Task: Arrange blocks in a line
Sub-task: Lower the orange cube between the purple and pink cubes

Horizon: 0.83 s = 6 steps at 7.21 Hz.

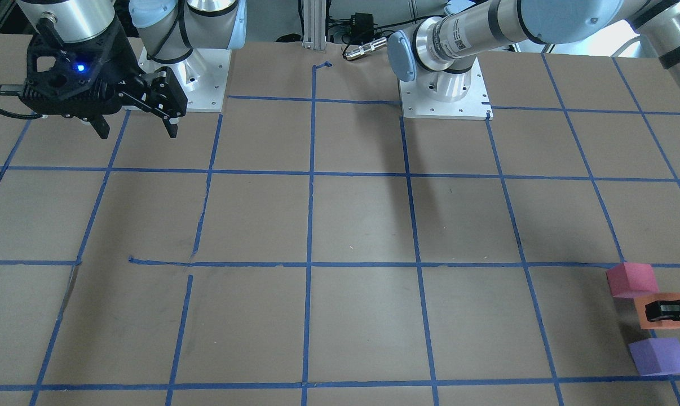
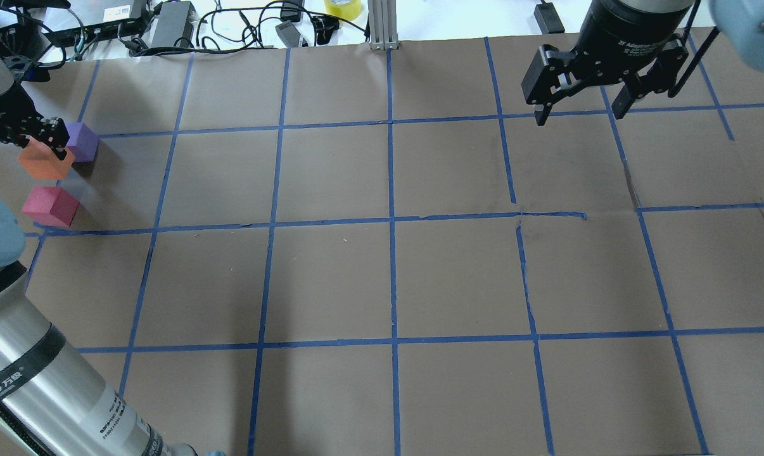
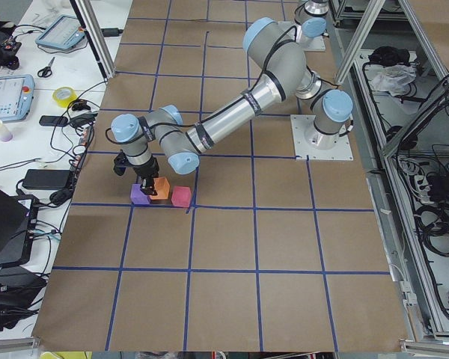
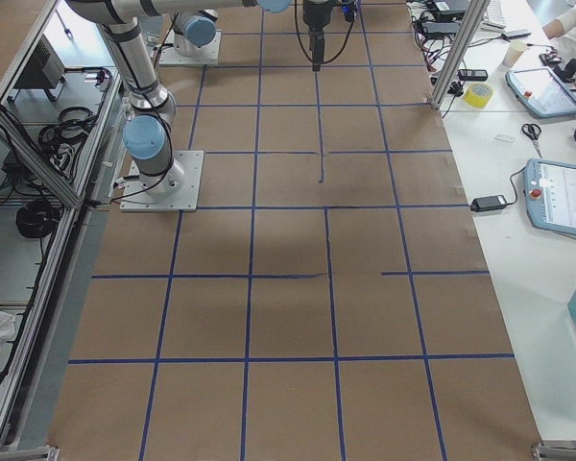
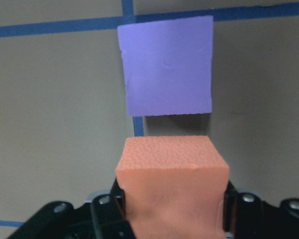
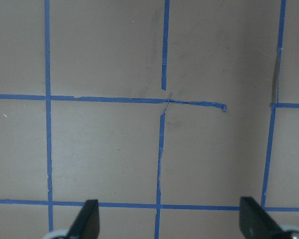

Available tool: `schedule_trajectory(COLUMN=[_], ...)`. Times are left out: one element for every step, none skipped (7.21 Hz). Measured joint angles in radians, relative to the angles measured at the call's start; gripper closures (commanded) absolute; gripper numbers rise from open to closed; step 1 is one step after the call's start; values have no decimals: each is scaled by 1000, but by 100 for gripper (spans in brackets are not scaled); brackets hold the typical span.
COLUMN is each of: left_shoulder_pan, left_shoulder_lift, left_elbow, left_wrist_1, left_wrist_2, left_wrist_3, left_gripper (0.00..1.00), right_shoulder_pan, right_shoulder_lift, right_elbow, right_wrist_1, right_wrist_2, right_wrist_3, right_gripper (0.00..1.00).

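Your left gripper [image 5: 173, 209] is clamped on the orange block [image 5: 172, 169], one finger on each side face; the purple block [image 5: 167, 67] sits just ahead across a small gap, the pink block [image 2: 49, 206] just behind, all at the left end of the table [image 2: 420, 285]; the right gripper [image 2: 578, 116] hangs open and empty, well apart. I'd say you're nearly done; just set orange down and let go. Cubes have no long axis; the row runs away from the robot, with orange's faces roughly square to purple's.
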Motion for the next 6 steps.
schedule_trajectory(left_shoulder_pan=[0,0,0,0,0,-1], left_shoulder_lift=[-3,-9,-17,-25,-31,-35], left_elbow=[-1,-4,-7,-10,-12,-12], left_wrist_1=[3,10,19,30,41,47], left_wrist_2=[-2,-3,-4,-4,-4,-4], left_wrist_3=[0,0,1,2,2,2], left_gripper=[100,100,100,100,100,100], right_shoulder_pan=[1,2,3,3,3,3], right_shoulder_lift=[0,0,0,0,0,0], right_elbow=[1,1,2,2,2,2], right_wrist_1=[0,0,0,0,0,0], right_wrist_2=[0,0,1,1,1,1], right_wrist_3=[0,0,0,-1,-1,0], right_gripper=[0,0,0,0,0,0])
